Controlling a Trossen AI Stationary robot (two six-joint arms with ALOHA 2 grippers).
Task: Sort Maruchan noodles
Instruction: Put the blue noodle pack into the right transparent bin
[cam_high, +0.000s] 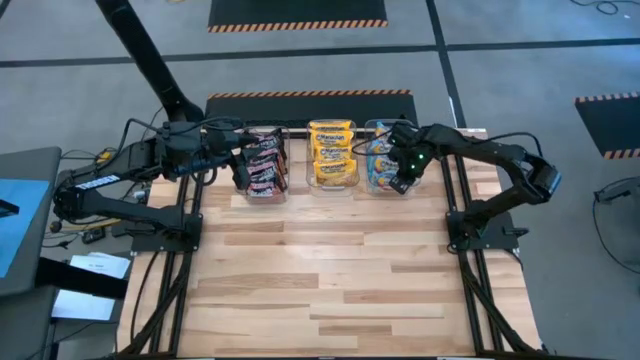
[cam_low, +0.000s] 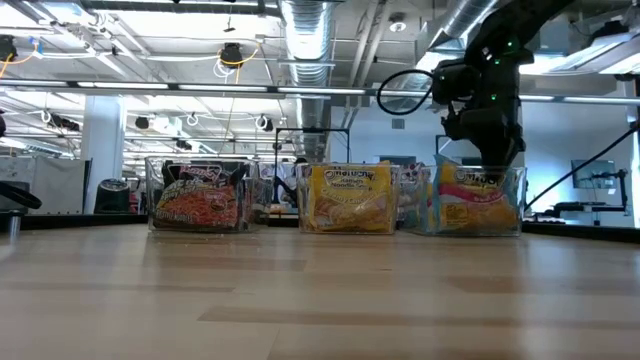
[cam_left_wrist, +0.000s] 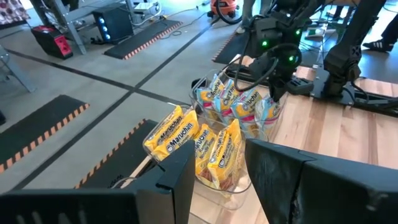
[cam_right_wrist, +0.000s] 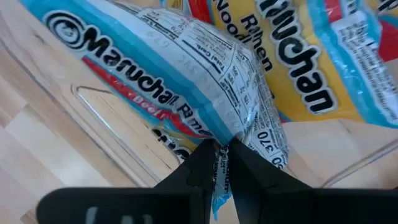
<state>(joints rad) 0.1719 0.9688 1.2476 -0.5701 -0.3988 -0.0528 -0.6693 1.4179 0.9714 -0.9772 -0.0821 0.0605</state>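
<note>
Right gripper (cam_right_wrist: 222, 163) is pinching the edge of a blue noodle packet (cam_right_wrist: 180, 68) down inside the right-hand tub (cam_high: 385, 160), so that arm is nearer, while the left gripper (cam_high: 240, 160) waits open by the red packets (cam_high: 262, 165).

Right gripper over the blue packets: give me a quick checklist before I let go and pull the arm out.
1. Grip: the right gripper is shut on the edge of a blue-yellow crinkly plastic Maruchan packet. Ok.
2. Position: that gripper sits over the right-hand clear plastic tub, which holds blue-yellow packets. Ok.
3. Colour match: the middle clear tub holds only yellow-orange packets, the left clear tub dark red-black ones. Ok.
4. Packet fully inside the tub walls: cannot tell.
5. Left gripper: open, empty, by the left tub, away from the right arm. Ok.
6. Loose packets on the wooden table: none visible. Ok.
</note>
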